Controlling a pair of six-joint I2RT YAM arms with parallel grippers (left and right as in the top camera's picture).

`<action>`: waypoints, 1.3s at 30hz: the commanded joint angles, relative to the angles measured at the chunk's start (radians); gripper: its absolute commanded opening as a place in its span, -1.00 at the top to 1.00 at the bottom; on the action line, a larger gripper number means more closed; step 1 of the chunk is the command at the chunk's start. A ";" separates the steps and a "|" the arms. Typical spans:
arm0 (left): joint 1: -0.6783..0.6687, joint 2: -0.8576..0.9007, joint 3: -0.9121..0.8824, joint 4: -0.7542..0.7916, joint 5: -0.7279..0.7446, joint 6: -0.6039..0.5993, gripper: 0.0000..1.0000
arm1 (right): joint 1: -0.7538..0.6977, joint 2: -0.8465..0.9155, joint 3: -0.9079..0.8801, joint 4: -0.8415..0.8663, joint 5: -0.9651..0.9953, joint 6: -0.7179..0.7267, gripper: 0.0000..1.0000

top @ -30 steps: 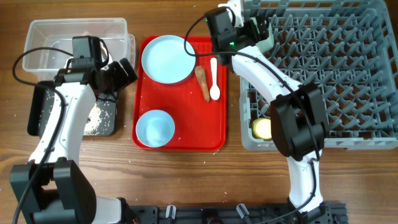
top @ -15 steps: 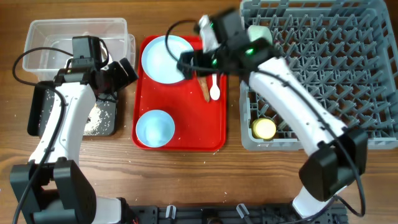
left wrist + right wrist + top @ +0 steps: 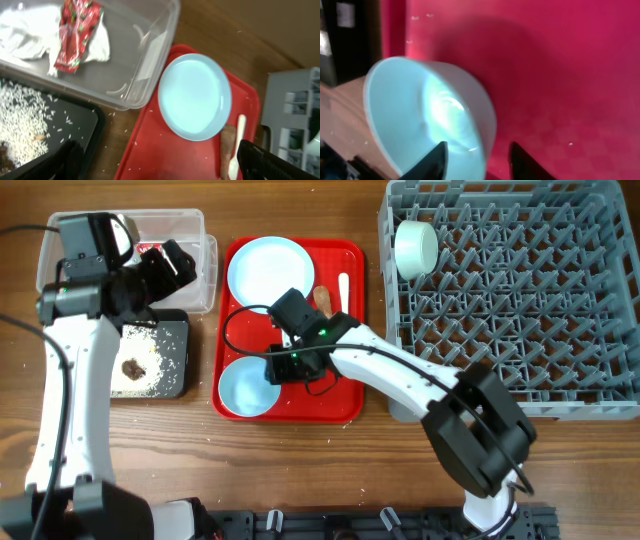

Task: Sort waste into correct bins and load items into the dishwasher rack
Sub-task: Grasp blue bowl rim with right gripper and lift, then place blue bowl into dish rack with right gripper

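Note:
On the red tray [image 3: 345, 402] stands the light-blue bowl [image 3: 246, 388] [image 3: 420, 115]. My right gripper [image 3: 279, 369] [image 3: 477, 150] straddles its rim, one finger inside and one outside, with a gap still showing beside the wall. The blue plate [image 3: 268, 273] [image 3: 195, 96], white spoon [image 3: 343, 288] [image 3: 239, 134] and brown stick [image 3: 322, 300] lie on the tray's far half. My left gripper [image 3: 165, 268] [image 3: 170, 162] hangs open and empty beside the clear tub [image 3: 195, 230], which holds the red wrapper [image 3: 75, 32] and napkin [image 3: 25, 30].
The black tray [image 3: 177, 330] carries rice [image 3: 152, 372] and a small brown lump [image 3: 130, 366]. The grey dishwasher rack [image 3: 520, 300] fills the right side, with a pale-green bowl [image 3: 416, 247] in its far left corner. Rice grains dot the red tray.
My right arm swung from the rack across to the red tray, came down at the light-blue bowl, and its jaws narrowed. My left arm shifted back toward the tub, uncovering the black tray.

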 commanded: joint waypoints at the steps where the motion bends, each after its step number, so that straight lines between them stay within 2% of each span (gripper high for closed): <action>1: 0.002 -0.015 0.017 0.001 0.020 0.060 -1.00 | -0.008 0.034 -0.003 0.010 0.011 0.026 0.46; 2: 0.002 -0.015 0.017 0.001 0.020 0.060 -1.00 | -0.008 0.040 -0.003 0.013 0.011 0.026 0.68; 7: 0.002 -0.015 0.017 0.001 0.020 0.060 -1.00 | -0.003 0.049 -0.003 0.028 0.010 0.026 0.70; 11: 0.002 -0.015 0.017 0.001 0.019 0.060 -1.00 | -0.002 0.078 0.007 0.032 -0.015 0.032 0.63; 12: 0.002 -0.015 0.017 0.001 0.020 0.060 -1.00 | -0.002 0.078 0.008 0.031 -0.015 0.032 0.70; 13: 0.002 -0.015 0.017 0.001 0.020 0.060 -1.00 | -0.003 0.078 0.017 0.019 -0.015 0.029 0.91; 16: 0.002 -0.015 0.017 0.001 0.020 0.060 -1.00 | -0.023 0.067 0.093 -0.068 -0.006 -0.016 0.91; 18: 0.002 -0.015 0.017 0.001 0.020 0.060 -1.00 | -0.057 0.014 0.146 -0.169 0.070 -0.036 0.91; 19: 0.002 -0.015 0.017 0.001 0.020 0.060 -1.00 | -0.093 -0.041 0.176 -0.222 0.120 -0.072 0.91; 21: 0.002 -0.015 0.017 0.001 0.020 0.060 -1.00 | -0.211 -0.204 0.254 -0.356 0.398 -0.095 0.91; 23: 0.002 -0.015 0.017 0.001 0.020 0.060 -1.00 | -0.312 -0.348 0.272 -0.393 0.737 -0.093 0.91; 24: 0.002 -0.015 0.017 0.001 0.020 0.060 -1.00 | -0.367 -0.419 0.272 -0.408 0.974 -0.114 0.91; 27: 0.002 -0.015 0.017 0.001 0.019 0.060 -1.00 | -0.415 -0.489 0.272 -0.425 1.363 -0.322 0.91; 28: 0.002 -0.015 0.017 0.001 0.020 0.060 -1.00 | -0.415 -0.484 0.270 -0.425 1.434 -0.397 0.91; 34: 0.002 -0.015 0.017 0.001 0.020 0.060 -1.00 | -0.401 -0.243 0.251 -0.448 1.454 -0.642 0.91; 39: 0.002 -0.015 0.017 0.001 0.019 0.060 -1.00 | -0.325 -0.040 0.251 -0.470 1.565 -0.737 0.91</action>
